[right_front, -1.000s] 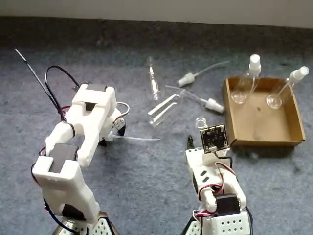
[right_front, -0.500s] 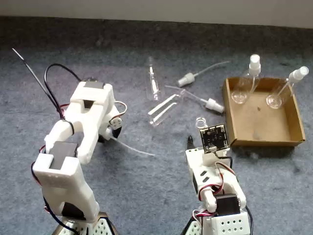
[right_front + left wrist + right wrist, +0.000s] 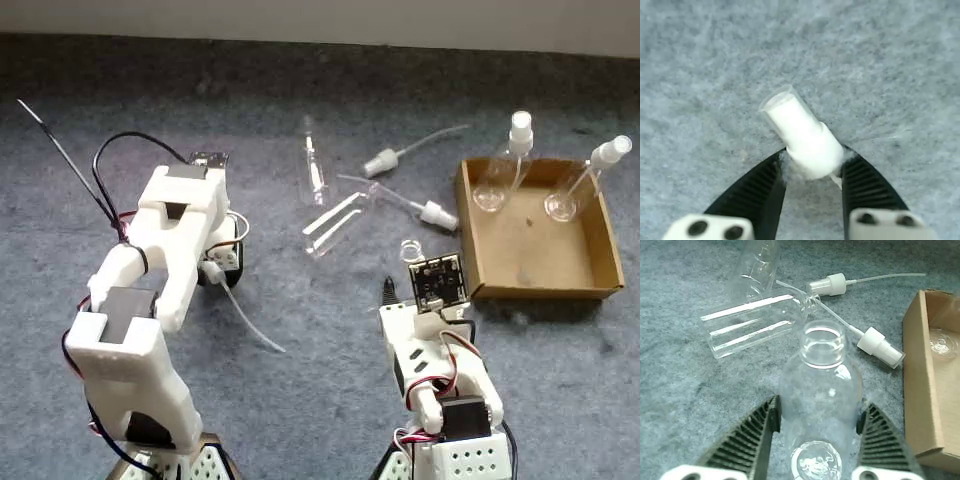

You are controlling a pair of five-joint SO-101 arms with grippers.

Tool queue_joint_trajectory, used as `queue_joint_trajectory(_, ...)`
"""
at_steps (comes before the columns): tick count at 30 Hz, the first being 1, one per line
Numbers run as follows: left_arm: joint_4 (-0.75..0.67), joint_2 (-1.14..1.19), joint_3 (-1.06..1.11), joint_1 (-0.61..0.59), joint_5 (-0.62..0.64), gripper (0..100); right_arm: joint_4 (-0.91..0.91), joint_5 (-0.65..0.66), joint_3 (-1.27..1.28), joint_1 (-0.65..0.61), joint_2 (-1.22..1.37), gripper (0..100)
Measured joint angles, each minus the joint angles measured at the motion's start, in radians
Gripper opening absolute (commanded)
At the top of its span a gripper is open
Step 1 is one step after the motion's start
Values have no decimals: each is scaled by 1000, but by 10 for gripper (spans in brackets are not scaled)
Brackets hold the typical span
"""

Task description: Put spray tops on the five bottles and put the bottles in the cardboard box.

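Clamping a spray top (image 3: 802,132), the left gripper (image 3: 812,161) hangs well apart from the cardboard box (image 3: 540,291); near it, the right gripper (image 3: 817,416) grips an uncapped bottle (image 3: 820,382), likely awaiting that top.

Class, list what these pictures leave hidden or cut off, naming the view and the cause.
High view: the left arm covers the spray top except its collar and dip tube.
High view: the right arm covers the bottle below its neck.
Right wrist view: the picture's edge cuts off the cardboard box.
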Motion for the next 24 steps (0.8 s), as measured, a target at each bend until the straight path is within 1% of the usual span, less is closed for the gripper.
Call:
queue_joint_trajectory(6,0,0,-6,0,-12,114,0,0,0,0,0,166)
queue_joint_trajectory(10,0,0,-6,0,-15,244,0,0,0,0,0,166)
queue_joint_trajectory(12,20,0,-6,0,-15,275,0,0,0,0,0,166)
queue_joint_trajectory(19,71,0,-6,0,-15,239,0,0,0,0,0,166)
queue_joint_trajectory(22,115,0,-48,0,-12,236,0,0,0,0,0,166)
queue_joint_trajectory(24,152,0,-83,0,43,248,-17,0,0,0,0,166)
